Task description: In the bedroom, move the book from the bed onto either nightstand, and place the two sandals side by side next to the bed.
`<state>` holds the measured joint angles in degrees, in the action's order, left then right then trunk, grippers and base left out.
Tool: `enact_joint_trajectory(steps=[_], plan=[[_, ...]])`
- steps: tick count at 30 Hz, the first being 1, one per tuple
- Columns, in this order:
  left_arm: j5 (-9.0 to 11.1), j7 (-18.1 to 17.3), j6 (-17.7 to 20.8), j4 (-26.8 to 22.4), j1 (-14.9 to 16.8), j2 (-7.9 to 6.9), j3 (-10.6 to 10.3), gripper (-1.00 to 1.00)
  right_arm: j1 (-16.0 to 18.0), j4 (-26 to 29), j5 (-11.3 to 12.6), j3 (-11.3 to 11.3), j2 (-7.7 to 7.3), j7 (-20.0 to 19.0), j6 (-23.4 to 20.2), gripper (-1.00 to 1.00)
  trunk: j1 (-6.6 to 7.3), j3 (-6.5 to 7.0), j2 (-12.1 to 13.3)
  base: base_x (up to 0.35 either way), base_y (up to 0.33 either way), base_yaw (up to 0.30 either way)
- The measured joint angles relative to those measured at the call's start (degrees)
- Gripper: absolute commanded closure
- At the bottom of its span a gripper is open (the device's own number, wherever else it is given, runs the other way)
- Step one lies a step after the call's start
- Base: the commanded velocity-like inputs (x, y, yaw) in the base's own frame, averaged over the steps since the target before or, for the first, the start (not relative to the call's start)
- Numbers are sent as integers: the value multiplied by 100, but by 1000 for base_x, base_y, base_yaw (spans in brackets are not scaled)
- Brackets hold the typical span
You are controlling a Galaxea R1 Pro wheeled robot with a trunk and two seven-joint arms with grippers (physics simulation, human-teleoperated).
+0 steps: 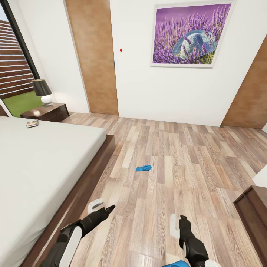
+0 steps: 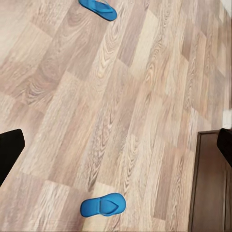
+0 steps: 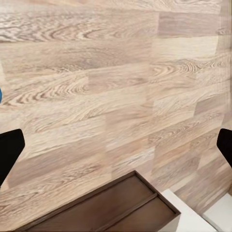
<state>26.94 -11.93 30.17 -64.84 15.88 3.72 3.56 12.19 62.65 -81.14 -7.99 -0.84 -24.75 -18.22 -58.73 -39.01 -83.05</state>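
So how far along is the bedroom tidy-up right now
Nothing looks done yet. The book lies on the bed, not on the nightstand. One sandal lies alone out on the floor, the other apart from it. Both hands, left and right, are open and empty, so everything is left.
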Motion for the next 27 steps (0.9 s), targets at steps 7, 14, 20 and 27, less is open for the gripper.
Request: enact_joint_trajectory(steps=[7, 14, 20, 27], plan=[[231, -2, 0, -226, 0, -8, 7, -100, 110, -180, 220, 225, -15, 200, 227, -100, 0, 0, 0, 0, 0, 0], [461, -6, 3, -350, 0, -8, 7, -100, 336, -405, 436, 319, -203, 423, 454, -100, 0, 0, 0, 0, 0, 0], [935, -12, 5, -351, 0, -10, 9, -100, 1697, -3854, 1185, 346, -300, 1417, 491, -100, 0, 0, 0, 0, 0, 0], [935, -12, 8, -351, 0, -10, 9, -100, 1707, -3882, 1276, 352, -360, 1345, 533, -100, 0, 0, 0, 0, 0, 0]])
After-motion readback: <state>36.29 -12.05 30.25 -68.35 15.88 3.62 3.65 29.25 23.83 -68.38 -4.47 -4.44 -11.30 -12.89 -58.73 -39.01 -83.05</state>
